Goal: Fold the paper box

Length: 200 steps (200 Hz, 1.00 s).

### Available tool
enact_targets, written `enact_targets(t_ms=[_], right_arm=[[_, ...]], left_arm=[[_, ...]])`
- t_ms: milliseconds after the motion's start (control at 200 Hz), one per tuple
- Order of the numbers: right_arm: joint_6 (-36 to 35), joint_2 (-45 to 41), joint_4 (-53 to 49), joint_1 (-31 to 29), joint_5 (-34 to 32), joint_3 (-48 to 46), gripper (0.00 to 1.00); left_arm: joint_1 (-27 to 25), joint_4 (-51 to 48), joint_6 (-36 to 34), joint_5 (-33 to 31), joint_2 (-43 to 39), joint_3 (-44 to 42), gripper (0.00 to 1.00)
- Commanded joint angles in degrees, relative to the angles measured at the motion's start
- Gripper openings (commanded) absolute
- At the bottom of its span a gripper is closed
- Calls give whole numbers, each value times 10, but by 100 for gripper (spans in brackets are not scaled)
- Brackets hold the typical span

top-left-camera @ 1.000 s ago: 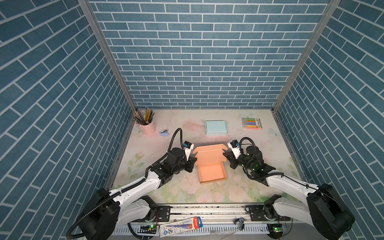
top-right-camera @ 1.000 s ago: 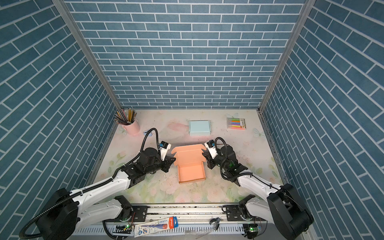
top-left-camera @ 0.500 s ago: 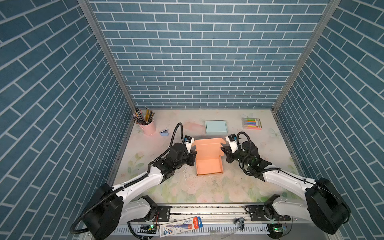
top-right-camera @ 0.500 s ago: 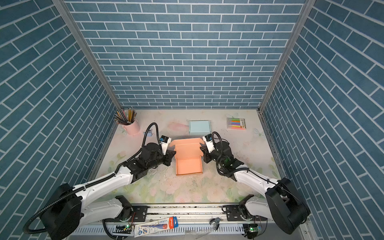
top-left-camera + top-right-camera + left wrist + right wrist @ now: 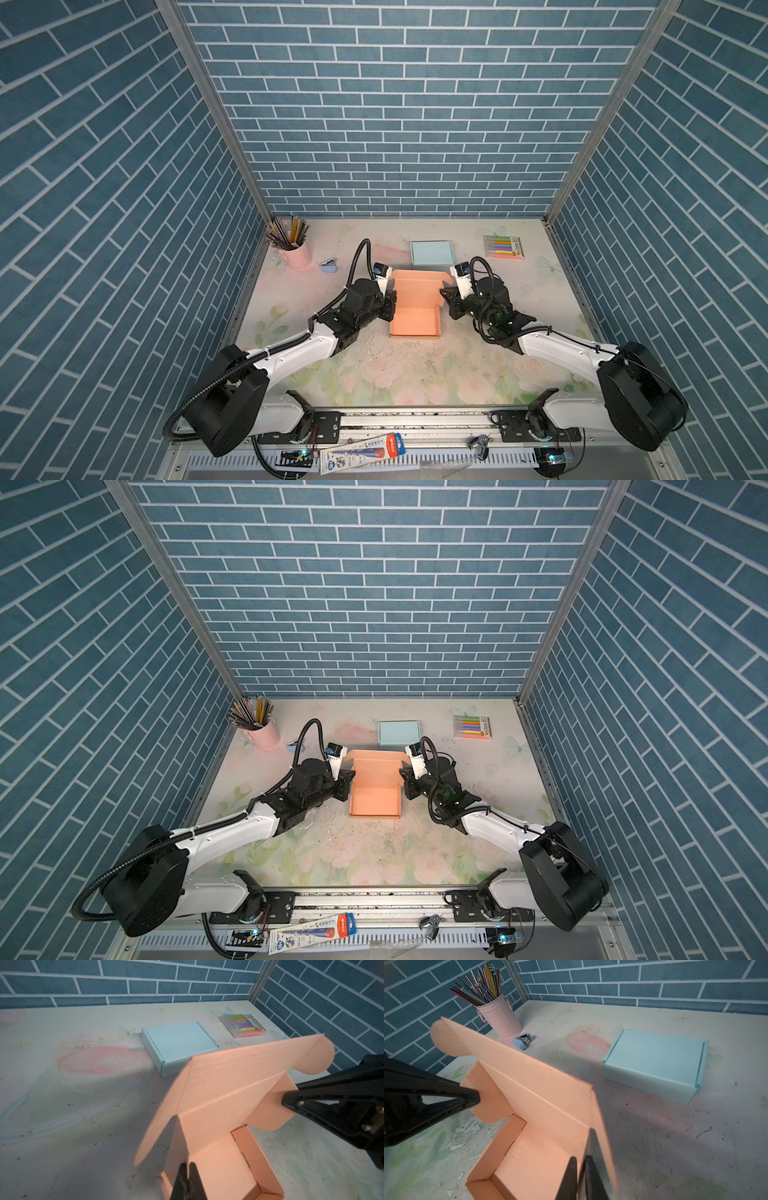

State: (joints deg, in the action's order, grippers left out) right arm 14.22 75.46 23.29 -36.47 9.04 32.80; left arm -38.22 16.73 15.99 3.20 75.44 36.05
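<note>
The orange paper box (image 5: pixel 415 322) (image 5: pixel 375 802) sits mid-table with its tray open and its lid standing nearly upright at the far side. My left gripper (image 5: pixel 390 305) (image 5: pixel 347 785) (image 5: pixel 188 1165) is shut on the lid's left side flap. On the opposite side my right gripper (image 5: pixel 446 302) (image 5: pixel 404 784) (image 5: pixel 581 1159) pinches the lid's right side flap, which runs between its two narrowly spaced fingers. Each wrist view shows the other gripper's tip against a rounded flap of the paper box (image 5: pixel 228 1088) (image 5: pixel 529 1088).
A closed light blue box (image 5: pixel 431 252) lies just behind the orange one. A pack of coloured markers (image 5: pixel 503 246) is at the back right. A pink cup of pencils (image 5: pixel 294 254) and a small blue stapler (image 5: pixel 328 266) stand at the back left.
Both grippers have carried the box toward the back of the table and slightly left. The lid now stands more upright.
</note>
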Motion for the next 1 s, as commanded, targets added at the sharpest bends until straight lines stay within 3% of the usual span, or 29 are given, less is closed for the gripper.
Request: enact_targets(t_ms=[0, 640, 995], right_arm=[[21, 9, 31, -14, 13, 16, 12], [30, 32, 30, -14, 24, 18, 15], [33, 1, 59, -13, 31, -38, 15]], left_arm=[[-9, 80, -30, 15, 8, -2, 4], [-13, 146, -29, 9, 32, -62, 4], [-65, 195, -13, -62, 40, -103, 4]])
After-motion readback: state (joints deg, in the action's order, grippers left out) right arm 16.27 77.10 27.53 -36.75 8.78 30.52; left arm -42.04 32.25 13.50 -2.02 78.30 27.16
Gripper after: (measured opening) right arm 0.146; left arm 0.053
